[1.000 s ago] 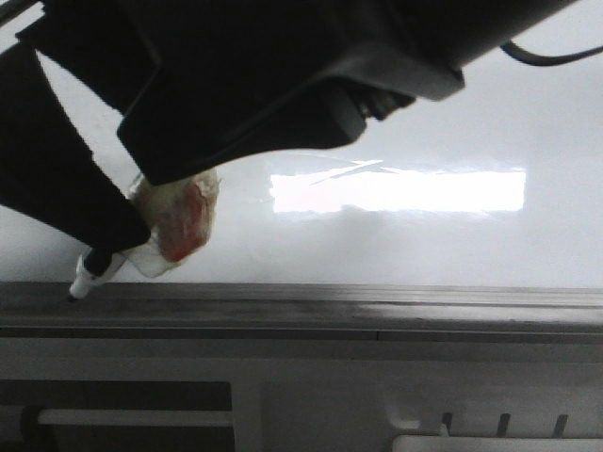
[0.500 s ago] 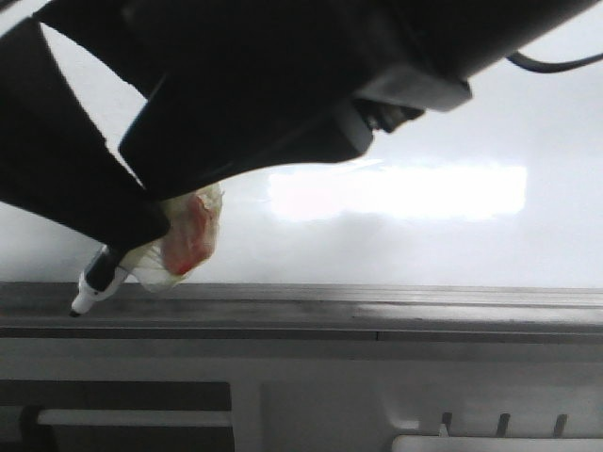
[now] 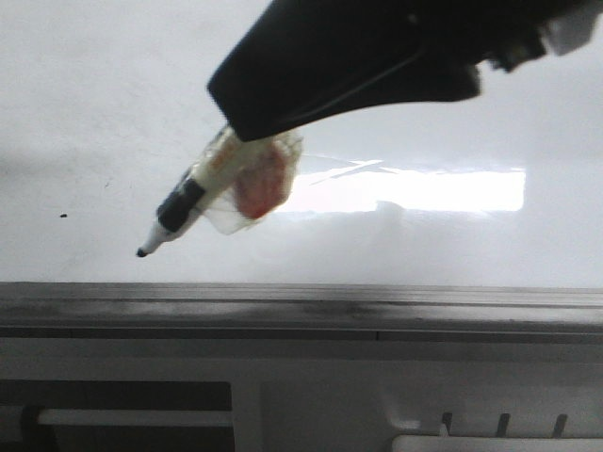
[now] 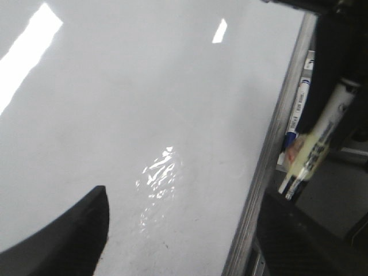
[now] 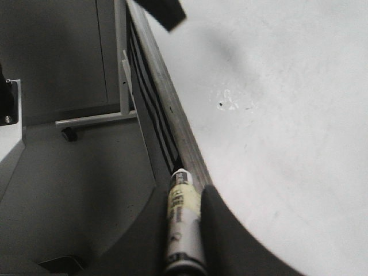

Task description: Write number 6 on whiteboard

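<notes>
The whiteboard (image 3: 113, 104) is glossy white with a bright glare (image 3: 405, 191) and a grey rail (image 3: 377, 306) along its bottom edge. No number 6 shows on it, only a tiny black dot (image 3: 63, 216). My right gripper (image 3: 250, 141) reaches in from the upper right, shut on a taped marker (image 3: 193, 202). The marker tip (image 3: 141, 252) points down-left over the board, above the rail; I cannot tell if it touches. The right wrist view shows the marker (image 5: 184, 224) clamped between the fingers (image 5: 230, 230). My left gripper (image 4: 184, 253) is open and empty over the board (image 4: 144, 103).
A blue-and-white pen (image 4: 299, 106) lies along the rail (image 4: 276, 144) in the left wrist view. Below the board are a white frame with a dark slot (image 3: 113, 395) and a stand leg with a caster (image 5: 92, 121) on the floor.
The marker has lifted off the rail and moved up and to the right onto the board face. The dark arm mass at the left has gone from the front view.
</notes>
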### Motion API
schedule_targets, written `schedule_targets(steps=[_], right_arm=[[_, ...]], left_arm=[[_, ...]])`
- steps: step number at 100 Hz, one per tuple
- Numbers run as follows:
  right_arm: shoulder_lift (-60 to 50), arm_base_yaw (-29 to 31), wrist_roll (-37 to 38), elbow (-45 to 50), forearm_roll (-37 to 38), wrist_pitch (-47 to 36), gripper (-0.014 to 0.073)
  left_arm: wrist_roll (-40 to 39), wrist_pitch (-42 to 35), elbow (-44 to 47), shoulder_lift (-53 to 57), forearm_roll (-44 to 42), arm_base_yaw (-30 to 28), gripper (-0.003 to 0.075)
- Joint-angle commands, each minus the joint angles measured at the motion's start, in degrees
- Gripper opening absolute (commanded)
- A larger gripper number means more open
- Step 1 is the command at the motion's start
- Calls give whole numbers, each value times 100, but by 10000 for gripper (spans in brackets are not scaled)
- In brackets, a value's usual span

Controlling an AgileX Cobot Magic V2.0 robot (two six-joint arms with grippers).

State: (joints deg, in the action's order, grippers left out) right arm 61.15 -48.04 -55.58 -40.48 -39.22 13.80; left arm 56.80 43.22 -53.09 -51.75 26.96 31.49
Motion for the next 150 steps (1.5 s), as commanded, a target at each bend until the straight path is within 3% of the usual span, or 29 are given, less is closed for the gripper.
schedule_targets(steps=[1,21,36,50,64,79,94,150], right_arm=[[-405,29,0,53,-7,-455,-60],[-1340,29,0,608,-17,-726,-60],[-2048,29,10,1011,-81,-762,-60],[-2413,29,33,1310,-109,-1145,-60],[-2337,29,33,1353,-109,-1807,-60],[-1924,58,-178,1353,-109,-2712,-60],[-1392,260,-257,1246,-109,-2841,-60],[-757,809,-257,1045,-266,-3014,-60]], left_arm=[[-65,-350,116,400,362,-275,447],[-65,-691,1086,1404,1054,-697,417],[-494,-1165,1728,2123,1609,-883,417],[-534,-1366,2167,2584,2080,-891,365],[-534,-1341,2288,2693,2116,-891,268],[-522,-1341,2288,2693,2319,-891,106],[-522,-1341,2288,2693,2344,-891,-21],[-522,-1328,2288,2693,2344,-891,-19]])
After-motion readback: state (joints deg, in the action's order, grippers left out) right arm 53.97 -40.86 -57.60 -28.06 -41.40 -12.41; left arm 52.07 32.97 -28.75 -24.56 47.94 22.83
